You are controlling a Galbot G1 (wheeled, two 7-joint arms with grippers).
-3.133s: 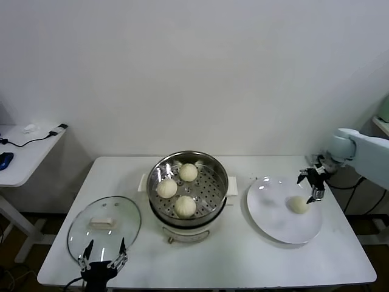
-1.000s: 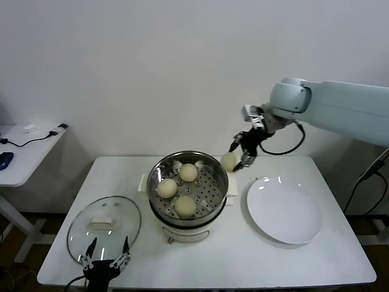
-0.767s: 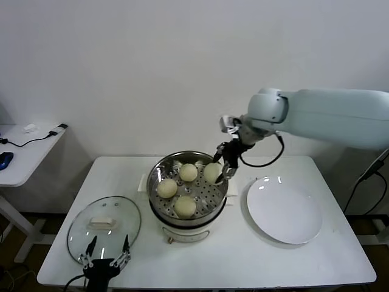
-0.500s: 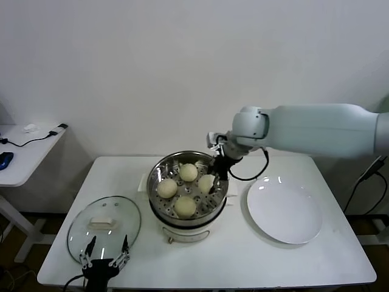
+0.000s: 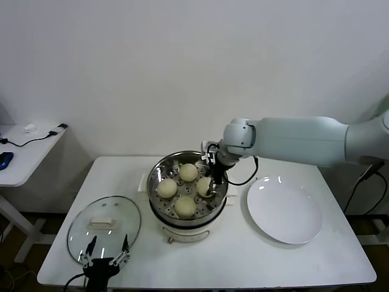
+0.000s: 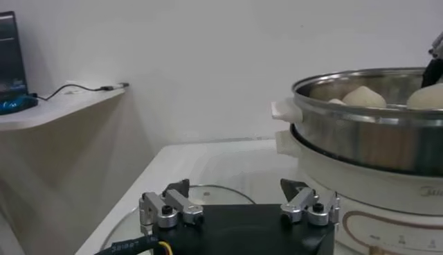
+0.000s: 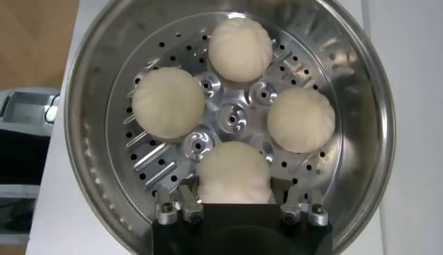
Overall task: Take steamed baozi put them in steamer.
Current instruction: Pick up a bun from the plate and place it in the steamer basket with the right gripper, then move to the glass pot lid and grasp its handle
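Steel steamer [image 7: 228, 125] holding four baozi [image 7: 234, 173], right fingers [image 7: 181, 206] spread around one, left fingers [image 6: 166, 209] open.

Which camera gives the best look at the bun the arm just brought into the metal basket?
The right wrist view: the bun fills the space between the right gripper's fingers on the steamer floor. The head view shows it small and partly behind the gripper. The left wrist view shows only bun tops above the rim.

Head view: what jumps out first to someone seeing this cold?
The right arm stretched across the table, its right gripper down inside the steamer with its fingers either side of one baozi. Four steamed baozi ring the perforated floor, while the white plate on the right lies bare. The left gripper sits open near the glass lid.
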